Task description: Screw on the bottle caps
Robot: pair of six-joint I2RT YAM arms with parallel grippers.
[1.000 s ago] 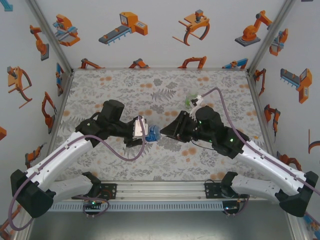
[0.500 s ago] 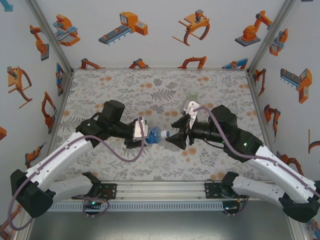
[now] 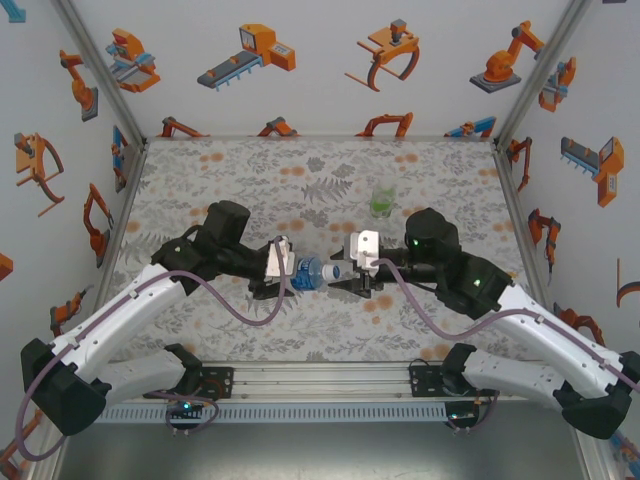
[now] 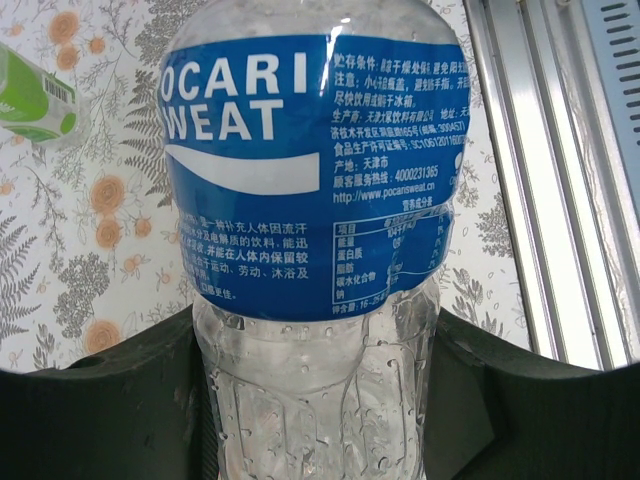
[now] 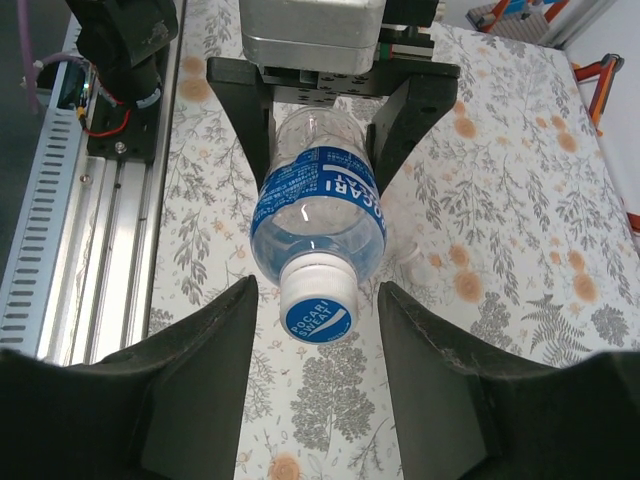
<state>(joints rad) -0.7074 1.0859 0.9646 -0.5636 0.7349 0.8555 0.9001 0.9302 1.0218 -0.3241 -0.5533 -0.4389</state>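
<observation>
Was a robot lab cell: aluminium frame posts (image 3: pixel 103 75), walls (image 3: pixel 310 95) papered with robot cartoons, floral-covered bench (image 3: pixel 250 170), slotted mounting rail (image 3: pixel 320 378) at near edge.

- The counter (image 3: pixel 250 180) is covered by a pale grey sheet printed with ferns and orange flowers.
- A greenish bottle (image 3: pixel 381 200) rests on it toward the far right; its green label (image 4: pixel 35 95) carries a barcode.
- A ribbed aluminium rail (image 3: pixel 320 378) runs along the near edge.
</observation>
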